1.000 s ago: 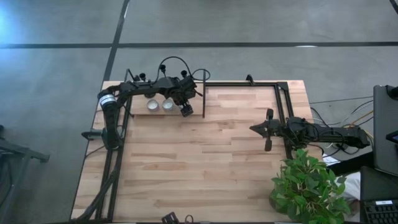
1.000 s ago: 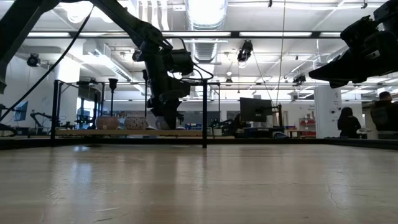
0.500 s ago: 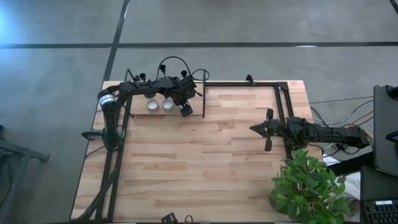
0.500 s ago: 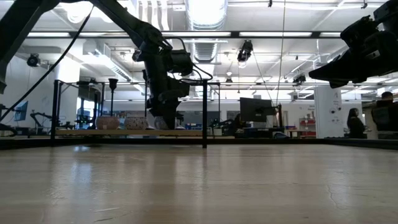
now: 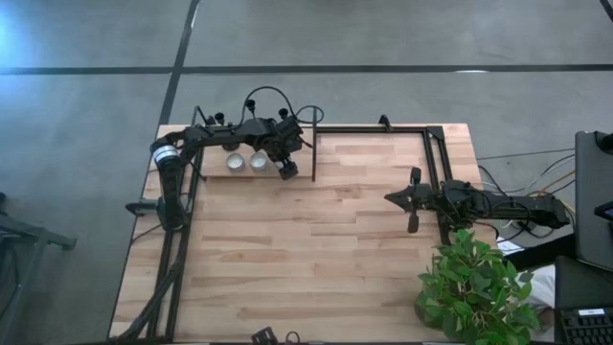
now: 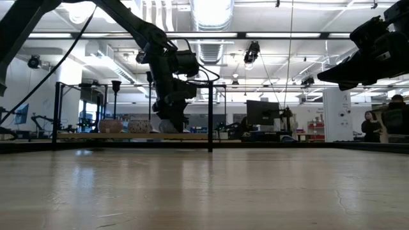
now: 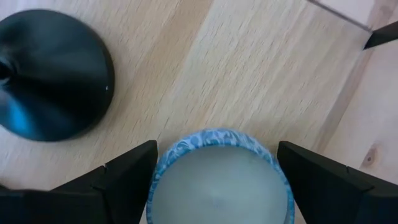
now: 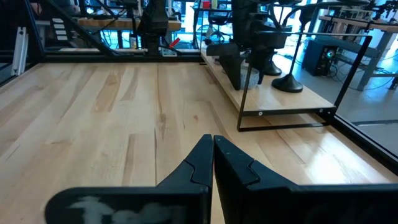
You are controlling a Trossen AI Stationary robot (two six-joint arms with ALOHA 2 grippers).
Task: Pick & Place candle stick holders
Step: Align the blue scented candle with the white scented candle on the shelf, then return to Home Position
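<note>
My left gripper point(image 7: 217, 155) points down over the wooden shelf point(image 5: 213, 171) at the table's far left. It is open, with one finger on each side of a round blue-patterned candle point(image 7: 217, 186) that stands on the shelf. Beside the candle is the round black base of a candle stick holder point(image 7: 53, 74). The high view shows this gripper point(image 5: 285, 171) just right of two white candles point(image 5: 246, 162). Another black holder point(image 8: 287, 81) stands on the shelf in the right wrist view. My right gripper point(image 5: 389, 198) waits shut above the table's right side. My left gripper's fingers point(image 7: 134, 171) come from above and stand close to the candle's rim point(image 7: 163, 152) on two opposite sides. Whether they touch it I cannot tell. The candle rests upright on the shelf.
A black metal frame point(image 5: 383, 127) runs along the table's far and right edges, with a post point(image 6: 209, 118) at the shelf's end. A potted plant point(image 5: 474, 287) stands at the near right corner. The wide middle of the wooden tabletop point(image 5: 306, 249) lies bare. A person point(image 6: 369, 124) stands in the room behind.
</note>
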